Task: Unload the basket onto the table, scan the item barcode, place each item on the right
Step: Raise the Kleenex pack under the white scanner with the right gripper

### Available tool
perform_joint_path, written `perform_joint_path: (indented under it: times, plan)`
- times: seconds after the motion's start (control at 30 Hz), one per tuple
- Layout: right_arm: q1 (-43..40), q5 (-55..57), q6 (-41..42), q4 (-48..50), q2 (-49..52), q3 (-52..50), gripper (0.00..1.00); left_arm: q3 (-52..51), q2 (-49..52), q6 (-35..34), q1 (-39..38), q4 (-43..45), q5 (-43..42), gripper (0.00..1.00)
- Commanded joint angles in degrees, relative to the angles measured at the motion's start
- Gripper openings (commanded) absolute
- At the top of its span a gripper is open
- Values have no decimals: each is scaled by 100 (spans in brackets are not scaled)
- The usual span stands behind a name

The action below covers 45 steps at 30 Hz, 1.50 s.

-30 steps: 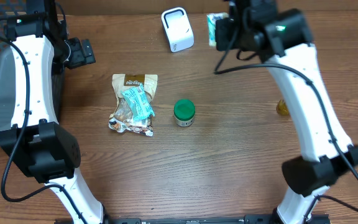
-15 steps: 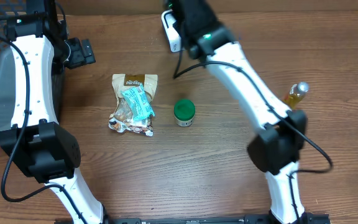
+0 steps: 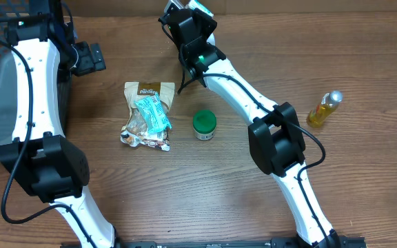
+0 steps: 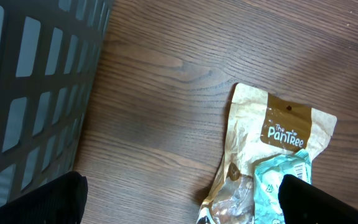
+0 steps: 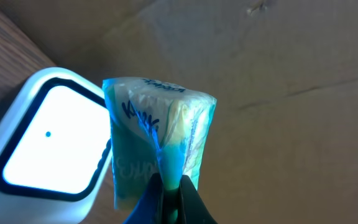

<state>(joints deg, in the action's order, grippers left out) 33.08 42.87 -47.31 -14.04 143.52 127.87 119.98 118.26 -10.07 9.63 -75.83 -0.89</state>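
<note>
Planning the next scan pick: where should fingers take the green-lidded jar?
Grip the green-lidded jar across its round lid, coming straight down from above. It stands upright, lid up, and the snack bag beside it lies apart, leaving room on either side.

The right arm (image 3: 236,89) has been swung leftward along the back of the table, to about the centre. The barcode scanner (image 5: 45,146), fully exposed overhead a second ago, is now mostly covered by that arm. The teal packet (image 5: 157,137), pinched in the right gripper (image 5: 169,196), has been carried from right of the scanner to just beside its lit window. The yellow bottle (image 3: 324,109), previously half hidden, is now uncovered.
</note>
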Motion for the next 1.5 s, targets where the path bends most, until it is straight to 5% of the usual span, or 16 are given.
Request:
perform_joint_path:
  times: [0.0, 0.33, 0.7, 0.93, 1.13, 1.3, 1.47]
  plan:
    - [-31, 120, -428, 177, 153, 76, 4, 120, 2, 109, 7, 0, -22, 99]
    - [-111, -122, -326, 72, 330, 76, 4, 120, 2, 109, 7, 0, -22, 100]
    - [-96, 142, 1263, -555, -546, 83, 4, 120, 2, 109, 7, 0, -22, 99]
    - [-146, -549, 2992, -2667, -1921, 83, 4, 120, 2, 109, 7, 0, -22, 100]
    - [-640, -2297, 4937, -5340, -2730, 83, 4, 120, 2, 109, 7, 0, -22, 100]
    - [-1259, -3600, 5488, -7016, -2723, 15, 4, 120, 2, 109, 7, 0, -20, 99]
    - [-1786, -4203, 5504, -7573, -2704, -560, 3, 120, 2, 109, 7, 0, -22, 99]
